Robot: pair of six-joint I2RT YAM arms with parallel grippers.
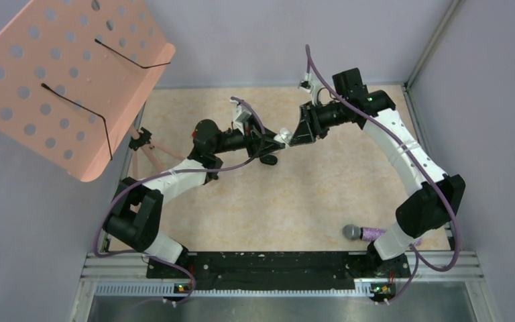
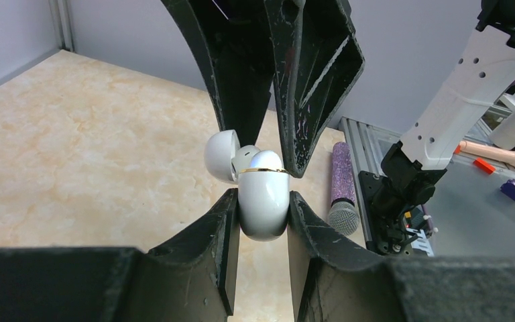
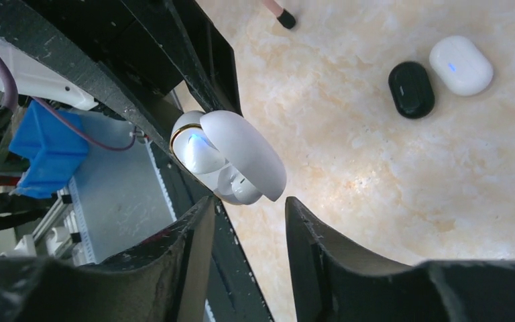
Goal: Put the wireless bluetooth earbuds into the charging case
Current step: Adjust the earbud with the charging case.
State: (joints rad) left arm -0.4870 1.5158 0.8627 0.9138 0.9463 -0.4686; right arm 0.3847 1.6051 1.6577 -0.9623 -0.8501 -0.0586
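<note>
**Overhead view, left to right.** A salmon-pink perforated metal panel overhangs the far-left corner of the beige marbled tabletop. Just off its lower edge lies a thin pinkish stick with a black tip. The left arm reaches in toward the middle of the table. From here its bulk and cabling hide most of what it carries.

**Left wrist view.** The left claw is clamped narrow on the body of a glossy white pebble-shaped charging case. The case is held clear of the table, upright, its gold-rimmed mouth up and its lid swung open. Two small white earbuds sit at the mouth, between lid and body. The claw's black fingers cover both flanks of the case.

**Right wrist view.** The right claw meets the case tip to tip, its jaws partly apart with nothing gripped between them. The open lid screens most of the case interior from this side. On the table beyond, a closed black oval case lies just beside a closed white oval case that shows a blue light.

**Far right.** The right arm arches in from its base. A purple glitter microphone with a silver mesh head lies on the table near that base, well apart from the claws.
</note>
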